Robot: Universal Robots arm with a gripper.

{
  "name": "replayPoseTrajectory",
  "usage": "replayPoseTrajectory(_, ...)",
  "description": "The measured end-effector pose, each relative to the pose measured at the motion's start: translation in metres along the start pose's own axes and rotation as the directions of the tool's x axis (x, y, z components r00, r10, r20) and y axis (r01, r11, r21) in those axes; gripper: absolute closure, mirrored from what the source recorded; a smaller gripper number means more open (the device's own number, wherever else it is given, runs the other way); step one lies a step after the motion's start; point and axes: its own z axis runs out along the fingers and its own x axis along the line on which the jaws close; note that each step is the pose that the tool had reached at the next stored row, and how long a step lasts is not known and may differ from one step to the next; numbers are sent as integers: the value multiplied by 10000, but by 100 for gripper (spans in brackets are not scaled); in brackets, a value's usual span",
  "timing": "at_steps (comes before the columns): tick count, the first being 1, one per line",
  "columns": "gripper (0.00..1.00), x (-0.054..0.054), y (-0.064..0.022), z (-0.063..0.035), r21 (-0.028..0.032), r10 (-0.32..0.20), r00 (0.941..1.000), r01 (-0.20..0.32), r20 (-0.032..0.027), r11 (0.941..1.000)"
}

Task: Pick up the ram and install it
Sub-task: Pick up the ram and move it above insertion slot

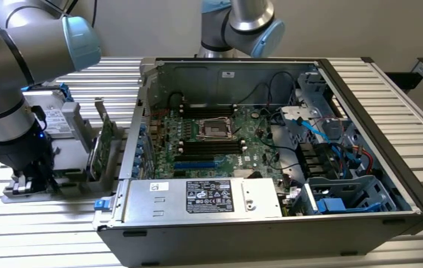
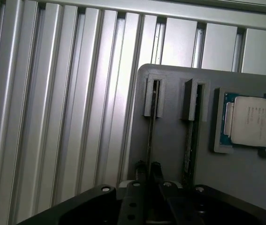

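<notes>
Two ram sticks (image 2: 151, 123) (edge-on), one processor (image 2: 252, 121).

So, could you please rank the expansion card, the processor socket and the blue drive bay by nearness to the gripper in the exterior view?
1. expansion card, upright beside the gripper.
2. processor socket, on the motherboard.
3. blue drive bay, at the exterior view's right.

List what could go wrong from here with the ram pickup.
1. The claw is at the ram, which stands on edge in a narrow slot of the gray holder; an off-centre grip might tilt or jam it.
2. A second stick stands in the next slot, close enough to get knocked.
3. The upright expansion card stands between the holder and the computer case; a low carry could clip it.
</notes>
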Motion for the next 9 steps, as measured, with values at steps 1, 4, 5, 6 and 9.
replayPoseTrajectory(1,84,0,0,0,0,0,10000,0,0,10000)
replayPoseTrajectory(4,87,0,0,0,0,0,10000,0,0,10000)
replayPoseTrajectory(5,87,0,0,0,0,0,10000,0,0,10000)
replayPoseTrajectory(6,87,0,0,0,0,0,10000,0,0,10000)
replayPoseTrajectory(9,87,0,0,0,1,0,10000,0,0,10000)
